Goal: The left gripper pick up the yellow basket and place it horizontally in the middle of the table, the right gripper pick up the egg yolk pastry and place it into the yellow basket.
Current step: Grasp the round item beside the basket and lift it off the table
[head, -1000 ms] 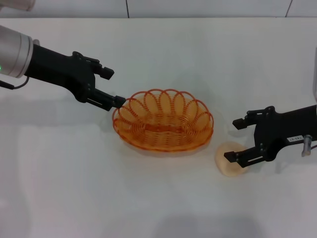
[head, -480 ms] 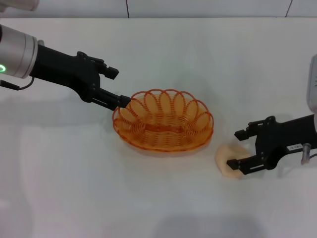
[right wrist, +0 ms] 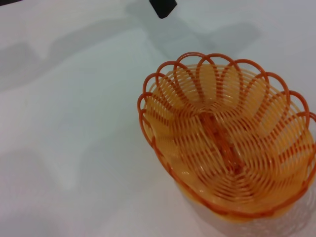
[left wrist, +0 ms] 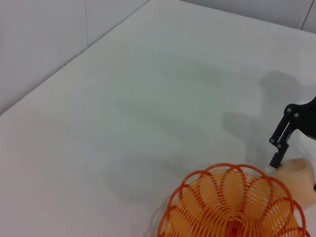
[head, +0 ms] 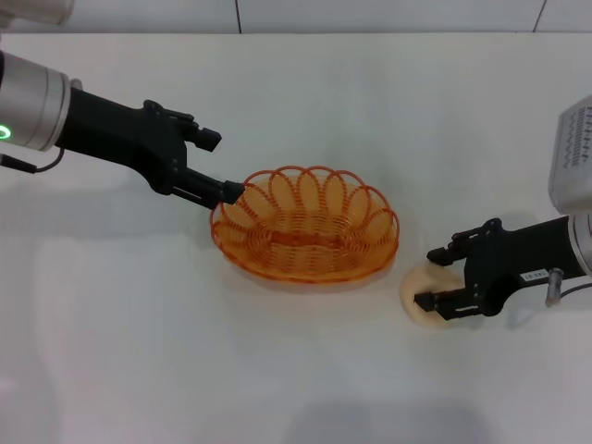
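The yellow basket (head: 305, 236) lies lengthwise on the white table (head: 305, 102), near its middle. My left gripper (head: 225, 166) is open at the basket's far-left rim, with its lower fingertip at or touching the rim. The egg yolk pastry (head: 413, 285) lies on the table just right of the basket. My right gripper (head: 430, 279) is open and low over the pastry, one finger beyond it and the other crossing its near part. The left wrist view shows the basket (left wrist: 232, 207), the pastry (left wrist: 296, 177) and a right fingertip (left wrist: 281, 143). The right wrist view shows the basket (right wrist: 227, 148).
A grey wall strip runs along the table's far edge (head: 305, 17). My right arm's perforated silver panel (head: 573, 153) hangs above the table at the far right. Bare table lies in front of the basket (head: 231, 370).
My right gripper has moved left and settled lower over the pastry, which has stayed put. My left gripper has shifted slightly right along the basket's rim. The basket has not moved.
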### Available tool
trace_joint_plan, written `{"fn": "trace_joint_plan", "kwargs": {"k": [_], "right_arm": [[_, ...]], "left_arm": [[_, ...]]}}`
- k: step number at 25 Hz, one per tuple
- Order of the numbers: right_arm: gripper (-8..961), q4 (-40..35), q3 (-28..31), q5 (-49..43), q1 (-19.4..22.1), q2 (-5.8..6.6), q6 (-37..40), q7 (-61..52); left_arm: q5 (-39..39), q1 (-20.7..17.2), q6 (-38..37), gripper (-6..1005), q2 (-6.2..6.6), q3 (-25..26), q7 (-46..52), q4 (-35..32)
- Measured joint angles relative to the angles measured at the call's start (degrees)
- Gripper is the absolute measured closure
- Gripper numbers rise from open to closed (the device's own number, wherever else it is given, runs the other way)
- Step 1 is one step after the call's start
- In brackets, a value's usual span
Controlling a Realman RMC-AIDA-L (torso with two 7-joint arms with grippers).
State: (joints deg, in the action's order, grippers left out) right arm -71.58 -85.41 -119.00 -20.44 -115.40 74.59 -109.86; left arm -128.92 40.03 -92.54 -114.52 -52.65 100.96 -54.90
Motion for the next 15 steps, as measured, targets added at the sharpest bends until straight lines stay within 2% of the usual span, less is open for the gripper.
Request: {"fn": "trace_joint_plan", "kwargs": {"k": [15], "right_arm": [[566,-1.8,0.4,0.6,-0.1,0.05,1.9,-0.7]], "left_arm": [[0.0,-0.6,0.4,120,0.0,1.6,-0.2,0.1]]}}
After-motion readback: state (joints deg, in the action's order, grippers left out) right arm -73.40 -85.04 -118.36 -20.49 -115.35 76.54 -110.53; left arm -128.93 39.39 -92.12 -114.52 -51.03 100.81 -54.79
